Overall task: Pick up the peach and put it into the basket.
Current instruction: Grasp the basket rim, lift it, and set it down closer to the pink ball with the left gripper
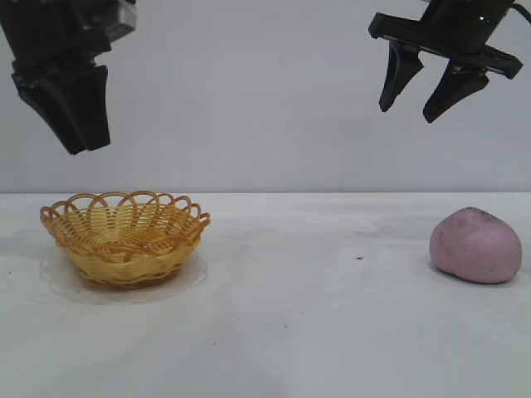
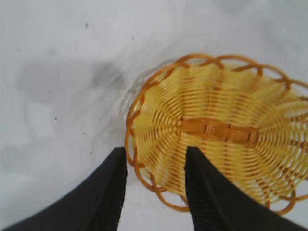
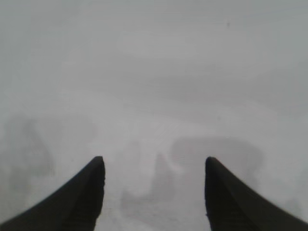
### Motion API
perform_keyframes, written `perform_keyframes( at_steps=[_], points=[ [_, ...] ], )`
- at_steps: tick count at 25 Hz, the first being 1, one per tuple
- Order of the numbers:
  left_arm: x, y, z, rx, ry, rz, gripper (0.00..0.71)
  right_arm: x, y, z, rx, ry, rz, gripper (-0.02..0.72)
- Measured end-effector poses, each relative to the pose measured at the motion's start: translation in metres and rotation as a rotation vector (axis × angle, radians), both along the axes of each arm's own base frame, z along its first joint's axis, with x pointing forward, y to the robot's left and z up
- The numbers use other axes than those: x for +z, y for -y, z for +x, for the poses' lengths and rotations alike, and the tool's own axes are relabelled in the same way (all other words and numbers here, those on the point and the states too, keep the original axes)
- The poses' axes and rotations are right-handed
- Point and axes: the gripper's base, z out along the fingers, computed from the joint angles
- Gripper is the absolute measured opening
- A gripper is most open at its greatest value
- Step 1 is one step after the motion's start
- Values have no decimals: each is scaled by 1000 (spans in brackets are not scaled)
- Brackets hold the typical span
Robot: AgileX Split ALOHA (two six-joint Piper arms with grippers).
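Note:
The peach (image 1: 475,246), a dusty pink-purple lump, lies on the white table at the right. The basket (image 1: 124,236), yellow-orange wicker with a looped rim, stands at the left and is empty; it also shows in the left wrist view (image 2: 216,130). My right gripper (image 1: 411,114) hangs open and empty high above the table, up and a little left of the peach; its wrist view shows only bare table between the fingers (image 3: 154,166). My left gripper (image 1: 81,145) hangs high above the basket's left side, open and empty (image 2: 155,154).
The white table (image 1: 315,315) runs wide between the basket and the peach, with a small dark speck (image 1: 359,258) left of the peach. A plain grey wall stands behind.

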Motion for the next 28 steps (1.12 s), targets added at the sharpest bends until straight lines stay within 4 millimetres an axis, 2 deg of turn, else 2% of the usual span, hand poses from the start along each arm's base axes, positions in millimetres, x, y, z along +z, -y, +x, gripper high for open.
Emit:
perform_keyframes(
  at_steps=[3,8,21,24,25,28],
  points=[
    [-11,10,9,-63,-57,60,289,0,0,0,0,0,0,428],
    [-19,24,24,-99,-64,109,289,0,0,0,1,0,-2,428],
    [-56,28,40,-113,-136,150,289,-1,0,-1,9,-4,-12,428],
    [-59,28,39,-118,-151,154,94,-1,1,-1,11,-5,-16,428],
    [-58,28,39,-120,-153,152,66,-1,1,-1,11,-5,-16,428],
    [-58,29,38,-100,-168,145,66,-1,1,-1,13,-4,-19,428]
  ],
)
